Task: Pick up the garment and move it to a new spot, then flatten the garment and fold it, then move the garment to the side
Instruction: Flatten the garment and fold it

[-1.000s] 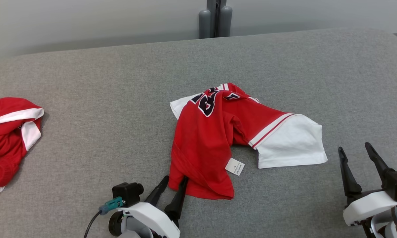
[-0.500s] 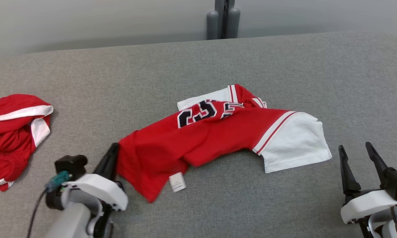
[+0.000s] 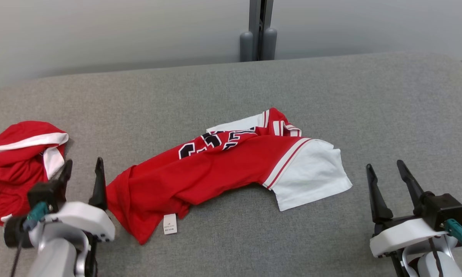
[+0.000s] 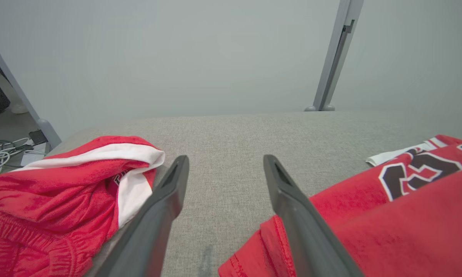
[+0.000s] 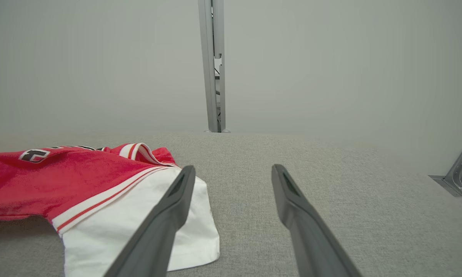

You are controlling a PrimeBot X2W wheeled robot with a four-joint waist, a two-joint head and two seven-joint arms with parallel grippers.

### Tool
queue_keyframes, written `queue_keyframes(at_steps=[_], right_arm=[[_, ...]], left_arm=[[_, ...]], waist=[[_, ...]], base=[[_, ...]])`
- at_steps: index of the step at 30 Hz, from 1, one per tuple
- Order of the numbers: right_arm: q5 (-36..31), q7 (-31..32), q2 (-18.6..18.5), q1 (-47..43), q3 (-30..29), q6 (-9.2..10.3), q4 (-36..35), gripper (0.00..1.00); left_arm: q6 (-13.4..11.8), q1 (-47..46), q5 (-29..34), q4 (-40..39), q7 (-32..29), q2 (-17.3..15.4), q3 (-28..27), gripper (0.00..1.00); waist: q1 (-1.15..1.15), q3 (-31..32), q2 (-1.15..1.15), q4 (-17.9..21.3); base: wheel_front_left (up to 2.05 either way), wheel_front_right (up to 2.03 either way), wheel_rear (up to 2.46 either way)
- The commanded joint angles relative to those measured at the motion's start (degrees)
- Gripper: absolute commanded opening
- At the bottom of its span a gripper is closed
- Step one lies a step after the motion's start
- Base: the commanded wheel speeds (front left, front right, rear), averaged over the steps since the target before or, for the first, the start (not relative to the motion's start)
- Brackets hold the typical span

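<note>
Left pincer [image 3: 82, 168]: released, fingers spread, empty. It sits just beside the red jersey's [image 3: 215, 169] hem end, jersey to its right. Cannot tell whether its right finger touches the cloth.

Right pincer [image 3: 385, 167]: released too, empty, off the jersey's white sleeve [image 3: 311, 177], near but apart.

The jersey lies crumpled on the grey surface [image 3: 369, 96] between both pincers. Its long axis runs side to side, with the hem end nearer the robot and the sleeve end a bit farther. Neither arm is clearly the nearer one. Likely next is flattening: each pincer takes its own end and pulls along that axis.

White care tag [image 3: 170, 224] at the jersey's near edge, print too small to read. Black white-edged numerals [image 3: 204, 144] on the jersey's far side are folded over and not readable whole.

Second red-and-white garment [image 3: 19, 161] is bunched left of the jersey, past the left pincer. Grey post [image 3: 258, 30] stands beyond the jersey.
</note>
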State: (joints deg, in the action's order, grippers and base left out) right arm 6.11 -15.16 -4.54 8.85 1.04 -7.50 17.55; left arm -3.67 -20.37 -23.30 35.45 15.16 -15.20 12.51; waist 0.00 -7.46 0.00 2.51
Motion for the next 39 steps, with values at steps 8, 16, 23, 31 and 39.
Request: queue_keyframes(at_steps=[8,16,23,31,39], right_arm=[[-0.44,0.0,1.18,-3.31,0.09,0.02,0.29,1.0],[0.08,0.0,1.5,-6.01,-0.06,0.02,2.22,1.0],[0.13,0.01,1.51,-5.72,0.78,0.02,3.14,1.0],[0.28,0.01,1.49,-3.55,2.31,0.02,4.17,1.0],[-0.27,0.01,1.5,-2.26,1.68,0.02,4.61,1.0]], left_arm=[[-0.97,15.54,7.39,-13.28,0.0,9.17,-10.1,1.0],[1.77,23.27,10.73,-13.71,0.0,12.03,-10.14,1.0],[3.59,22.7,9.46,-11.72,0.0,12.18,-6.83,1.0],[4.26,19.08,2.73,-4.0,0.0,12.17,-2.24,1.0],[4.85,16.1,-0.59,-1.31,0.0,12.14,-0.38,1.0]], waist=[[0.0,6.03,0.0,-1.34],[0.0,8.22,0.0,-2.76],[0.0,7.29,0.0,-2.95],[0.0,4.13,0.0,-1.64],[0.0,1.45,0.0,-1.34]], base=[[0.0,0.0,0.0],[0.0,0.0,0.0],[0.0,0.0,0.0],[0.0,0.0,0.0],[0.0,0.0,0.0]])
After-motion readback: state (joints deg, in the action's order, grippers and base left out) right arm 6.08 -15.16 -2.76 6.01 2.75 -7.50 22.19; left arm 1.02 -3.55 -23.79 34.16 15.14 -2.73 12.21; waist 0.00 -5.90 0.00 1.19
